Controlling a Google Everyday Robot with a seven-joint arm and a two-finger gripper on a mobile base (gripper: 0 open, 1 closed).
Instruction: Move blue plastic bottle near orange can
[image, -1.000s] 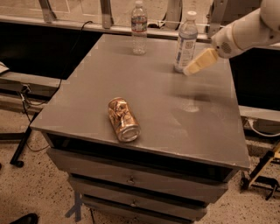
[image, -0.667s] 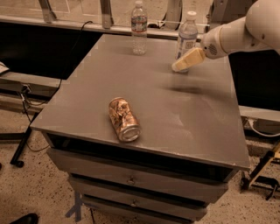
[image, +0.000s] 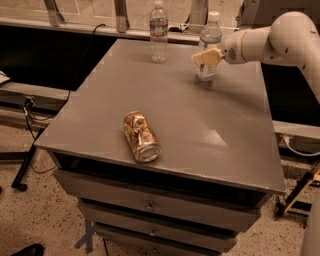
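Grey table (image: 220, 150) with drawers. Toward 7 o'clock the orange can (image: 141, 136) lies on its side. A slim bottle (image: 158, 30) stands at 11 o'clock. At 1 o'clock the blue plastic bottle (image: 210, 36) stands upright with the gripper (image: 205, 57) against its middle, on a white arm (image: 280, 42) reaching in level from 3 o'clock. Whether it grips cannot be told.

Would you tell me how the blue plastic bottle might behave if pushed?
The blue plastic bottle stands upright and tall, so it may tip if pushed high. The end effector is at its mid-body; lower contact seems safer. Its clear plastic walls probably flex.
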